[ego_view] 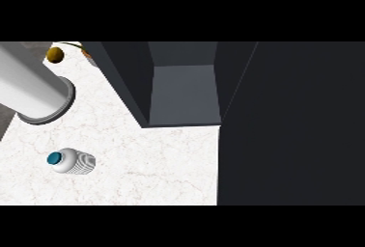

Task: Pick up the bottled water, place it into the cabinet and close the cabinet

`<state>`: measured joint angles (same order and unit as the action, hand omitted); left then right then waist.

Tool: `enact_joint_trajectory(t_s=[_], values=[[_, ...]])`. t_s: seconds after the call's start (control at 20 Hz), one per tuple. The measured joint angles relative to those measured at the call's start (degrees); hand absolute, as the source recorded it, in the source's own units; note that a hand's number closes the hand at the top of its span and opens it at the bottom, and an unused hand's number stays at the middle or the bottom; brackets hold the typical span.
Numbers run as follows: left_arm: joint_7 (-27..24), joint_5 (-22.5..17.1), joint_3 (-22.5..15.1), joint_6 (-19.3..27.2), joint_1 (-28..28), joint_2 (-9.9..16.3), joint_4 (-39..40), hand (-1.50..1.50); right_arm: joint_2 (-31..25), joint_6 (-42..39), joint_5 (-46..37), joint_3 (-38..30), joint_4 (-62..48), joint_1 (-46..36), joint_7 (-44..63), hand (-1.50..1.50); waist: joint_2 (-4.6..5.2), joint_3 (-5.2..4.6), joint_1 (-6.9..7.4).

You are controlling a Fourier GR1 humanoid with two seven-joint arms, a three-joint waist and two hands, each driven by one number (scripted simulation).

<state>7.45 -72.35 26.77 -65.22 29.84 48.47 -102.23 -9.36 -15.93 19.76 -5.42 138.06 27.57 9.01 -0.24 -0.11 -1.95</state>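
a grey forearm [32, 91] comes in at the upper left, well left of the cabinet [182, 87], and ends in a ringed cuff; no robot hand shows on it or anywhere else in the head view, so neither hand's opening nor anything it might hold can be told. past the forearm's far end, up against the cabinet's left corner, a small yellowish thing [55, 54] peeks out, too cut off to name. in front of the cabinet and off to its left, the bottled water [71, 161] stands upright on the white marbled tabletop [149, 159], seen from above so its teal cap faces the camera; it stands apart from everything and nothing touches it, which suggests it waits to be picked up. the cabinet itself stands open, its grey inside floor showing between dark walls, likely left so that the bottle can go straight in. to the cabinet's right a broad dark panel [292, 125] fills the view, probably the swung-out door, though that cannot be told for sure. by this layout, the grasp has not yet begun.
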Motion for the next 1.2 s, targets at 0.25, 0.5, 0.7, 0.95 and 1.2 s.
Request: enact_joint_trajectory(t_s=[0.25, 0.5, 0.7, 0.95, 1.2], values=[[2.19, 7.19, -1.48, -0.28, -8.05, -4.41, 5.66, -1.5, 0.07, -1.74, 0.83, -0.71, -0.32, 1.32, -1.62, -1.5, 0.06, -0.05, -0.6], [3.31, 16.67, -2.69, -0.82, -16.74, -10.69, 10.21, -1.5, 0.45, -2.8, 1.5, -0.34, -0.51, 2.87, -2.8, -1.5, 0.09, -0.1, -0.83], [3.15, 24.02, -2.44, -2.03, -22.24, -15.55, 13.83, -1.5, -0.09, -4.0, 2.15, -1.56, -0.81, 3.51, -3.87, -1.5, 0.12, -0.11, -0.57], [2.74, 33.38, -1.47, -2.89, -28.04, -21.21, 17.06, -1.5, 0.13, -5.44, 2.88, -1.59, -0.9, 5.64, -5.55, -1.5, 0.12, -0.12, -0.44], [1.74, 43.26, 0.07, -2.97, -33.86, -26.1, 20.4, -1.5, -0.74, -6.28, 3.77, -3.15, -1.17, 6.13, -6.47, -1.5, 0.24, -0.14, -0.32]])
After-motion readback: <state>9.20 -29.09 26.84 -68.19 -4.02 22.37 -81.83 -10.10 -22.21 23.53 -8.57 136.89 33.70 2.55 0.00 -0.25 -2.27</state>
